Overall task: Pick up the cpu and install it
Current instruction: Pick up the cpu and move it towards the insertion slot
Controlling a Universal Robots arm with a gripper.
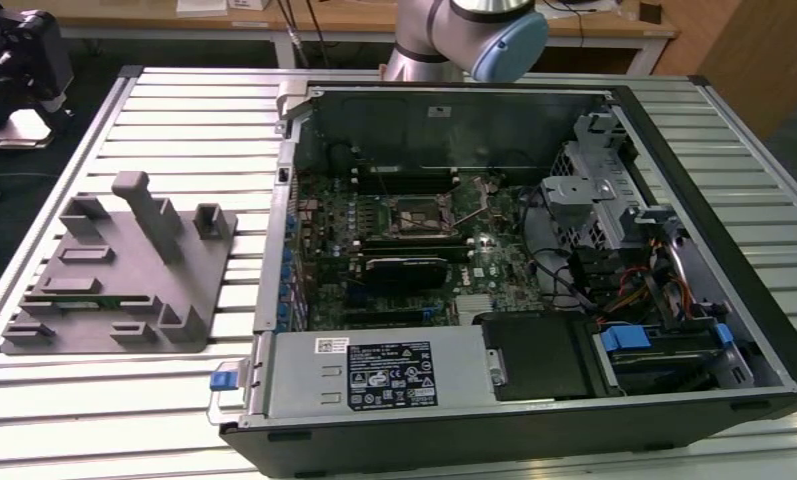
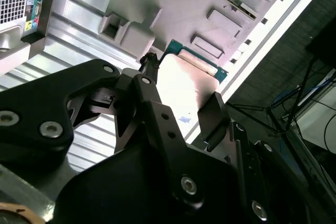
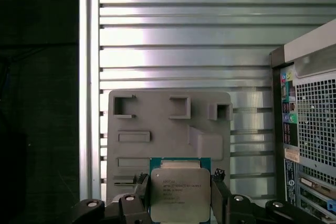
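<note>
My end effector [image 3: 180, 178] is clamped on the cpu [image 3: 180, 198], with a finger [image 3: 143, 192] pressed against each of two opposite edges. The chip's silvery lid faces up and its green rim shows past the metal. I hold the cpu above the grey fixture tray [image 3: 168, 129], lifted clear of it. The tray lies flat on the slatted metal tabletop [image 3: 184, 24]. The open computer case [image 1: 505, 250] stands just beside the tray on the same tabletop.

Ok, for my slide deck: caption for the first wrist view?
Black gripper clamps the flat silvery square cpu above the grey plastic fixture tray.
</note>
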